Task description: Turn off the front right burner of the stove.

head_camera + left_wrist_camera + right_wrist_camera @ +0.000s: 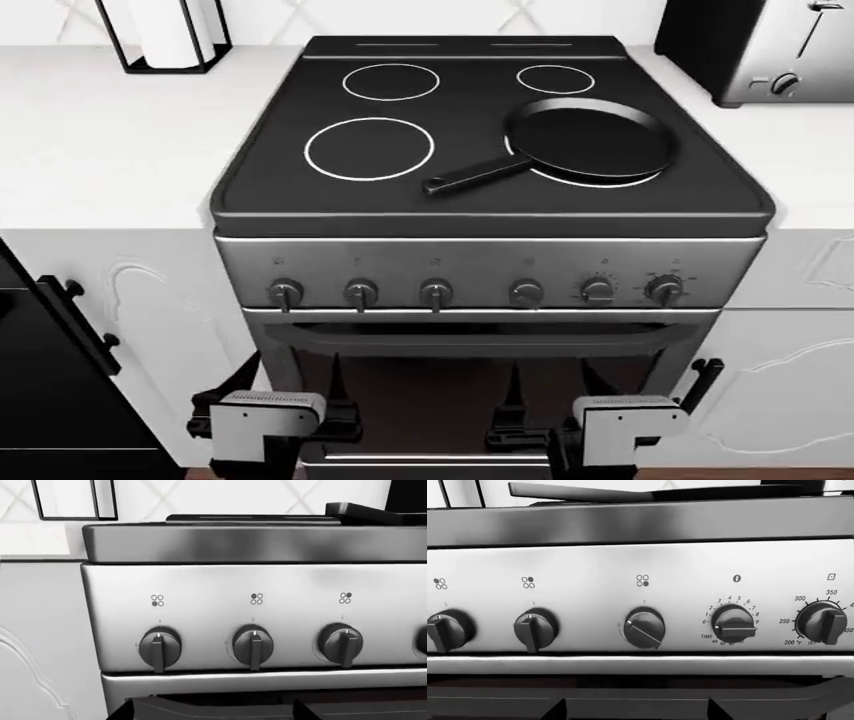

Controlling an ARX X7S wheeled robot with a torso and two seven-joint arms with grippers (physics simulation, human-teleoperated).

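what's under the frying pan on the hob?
The black frying pan sits over the front right burner; only a thin arc of its white ring shows past the pan's near edge. The rest of the ring and the glass inside it are covered.

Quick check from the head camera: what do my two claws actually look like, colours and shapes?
In the head view, the left claw and right claw look alike: each has a light grey, boxy housing with a finely ribbed top face, black brackets at the sides, and thin black pointed fingers rising from it. No cables or markings are visible.
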